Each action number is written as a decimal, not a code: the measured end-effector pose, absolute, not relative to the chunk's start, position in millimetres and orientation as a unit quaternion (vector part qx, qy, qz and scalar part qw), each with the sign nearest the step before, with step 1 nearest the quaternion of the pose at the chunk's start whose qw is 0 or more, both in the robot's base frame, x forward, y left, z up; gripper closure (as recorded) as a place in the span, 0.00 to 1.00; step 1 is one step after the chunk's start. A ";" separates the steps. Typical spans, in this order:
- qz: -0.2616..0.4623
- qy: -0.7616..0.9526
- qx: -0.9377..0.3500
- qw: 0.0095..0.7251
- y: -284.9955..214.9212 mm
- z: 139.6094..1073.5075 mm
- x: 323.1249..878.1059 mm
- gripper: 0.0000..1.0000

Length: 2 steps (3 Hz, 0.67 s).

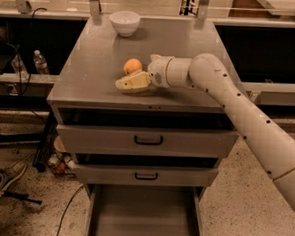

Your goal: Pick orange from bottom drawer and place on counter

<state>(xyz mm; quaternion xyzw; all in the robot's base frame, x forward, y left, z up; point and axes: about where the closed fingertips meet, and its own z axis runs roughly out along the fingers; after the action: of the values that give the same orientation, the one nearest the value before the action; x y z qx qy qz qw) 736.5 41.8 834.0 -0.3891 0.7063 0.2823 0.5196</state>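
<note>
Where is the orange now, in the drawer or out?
Out: the orange sits on the counter, beside the hand; the bottom drawer stands open below.

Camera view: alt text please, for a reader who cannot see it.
An orange sits on the grey counter, just behind the gripper of a white robot arm reaching in from the right. A white bowl stands near the counter's back edge, and the bottom drawer below is pulled open.
</note>
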 end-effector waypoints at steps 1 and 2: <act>0.282 0.706 -0.389 0.520 41.9 834.0 736.5 0.00; 0.281 0.708 -0.367 0.533 23.4 838.9 736.2 0.00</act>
<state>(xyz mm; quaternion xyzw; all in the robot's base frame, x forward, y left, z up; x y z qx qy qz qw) 736.2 23.4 838.9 -0.3674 0.7083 0.2807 0.5334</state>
